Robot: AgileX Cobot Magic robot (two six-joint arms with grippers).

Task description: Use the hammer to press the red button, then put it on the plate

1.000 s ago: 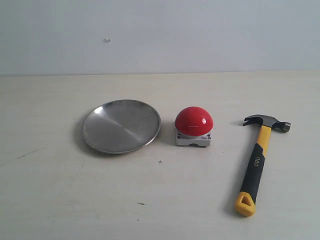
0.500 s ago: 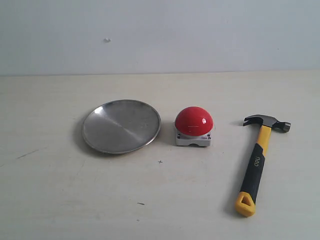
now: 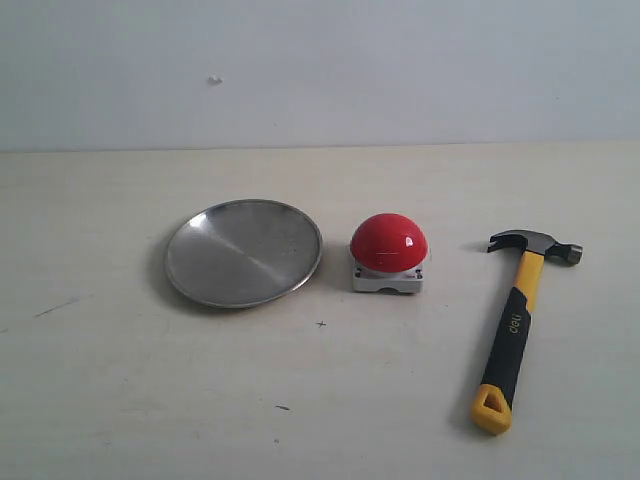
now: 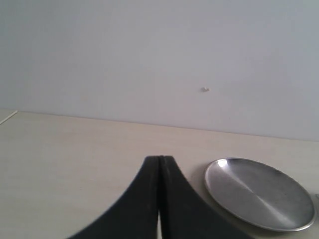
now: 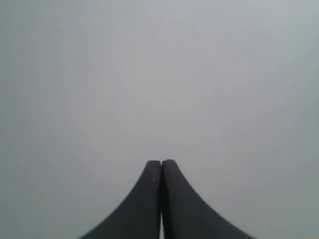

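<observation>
My left pincer (image 4: 159, 158) is fully closed, its two dark fingers (image 4: 142, 199) pressed flat against each other, and it holds nothing. My right pincer (image 5: 161, 162) is in the same condition, fingers together and empty. Neither pincer appears in the exterior view; my left arm is still, while my right arm is rising and turning. Beyond the left pincer, the left wrist view shows the plate (image 4: 259, 194) lying flat on the worktop (image 4: 65, 164), apart from the fingers. Beyond the right pincer, the right wrist view shows only a plain pale surface, and no task item is visible there. In the exterior view the three items lie in a row on the worktop. The plate is on the left, the red button (image 3: 388, 243) sits just beside its right rim without touching it, and the hammer (image 3: 515, 325) lies well apart on the right. The hammer lies flat, with its dark head toward the far wall (image 3: 320, 70), its yellow looped end toward the near edge, and its handle slightly slanted. This layout puts the tool on my right arm's side, so I judge the right pincer to be the one for the pick-up. The task has not begun: the hammer is ungrasped and the plate is bare. The next move calls for opening the right pincer and descending across the black grip section at mid-handle, so that the head can be steered onto the dome.
</observation>
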